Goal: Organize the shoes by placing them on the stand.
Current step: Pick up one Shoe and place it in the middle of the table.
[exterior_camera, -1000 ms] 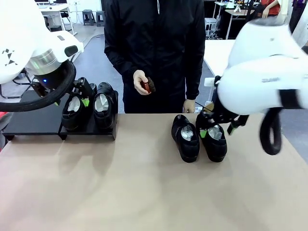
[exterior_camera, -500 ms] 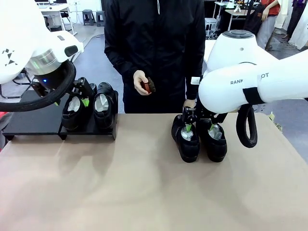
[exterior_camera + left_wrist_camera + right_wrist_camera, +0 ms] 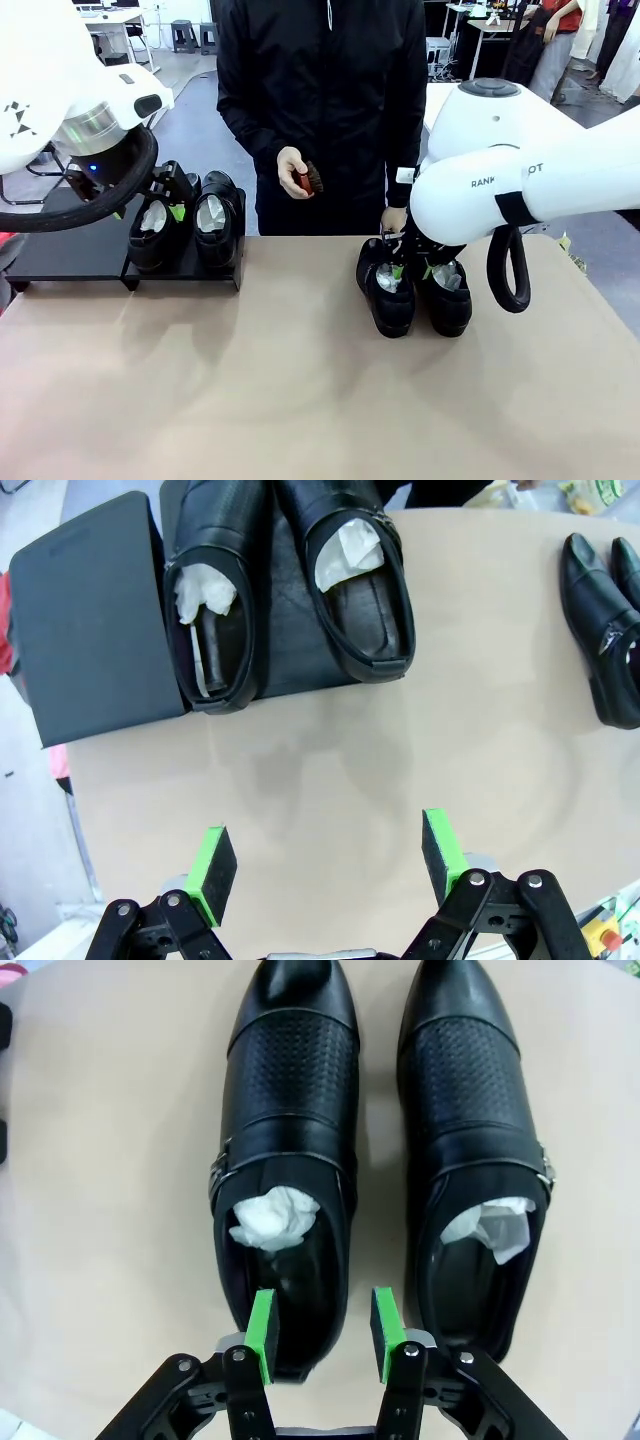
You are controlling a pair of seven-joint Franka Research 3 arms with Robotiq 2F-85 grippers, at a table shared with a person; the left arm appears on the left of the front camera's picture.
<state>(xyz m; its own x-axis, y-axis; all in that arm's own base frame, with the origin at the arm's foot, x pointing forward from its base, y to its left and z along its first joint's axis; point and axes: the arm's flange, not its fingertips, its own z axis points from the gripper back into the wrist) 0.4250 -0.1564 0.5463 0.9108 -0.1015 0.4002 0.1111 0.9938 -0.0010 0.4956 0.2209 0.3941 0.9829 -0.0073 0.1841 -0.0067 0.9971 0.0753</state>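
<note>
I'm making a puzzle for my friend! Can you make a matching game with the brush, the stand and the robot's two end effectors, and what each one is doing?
1. brush
2. stand
3. left end effector
4. right end effector

A. open, holding nothing
B. carrying two shoes
C. in the person's hand
D. straddling the heel rim of a shoe on the table

Pairs: 1-C, 2-B, 3-A, 4-D

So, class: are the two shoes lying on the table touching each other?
Apart. The right wrist view shows a bare strip of table between one shoe and the other shoe.
</note>
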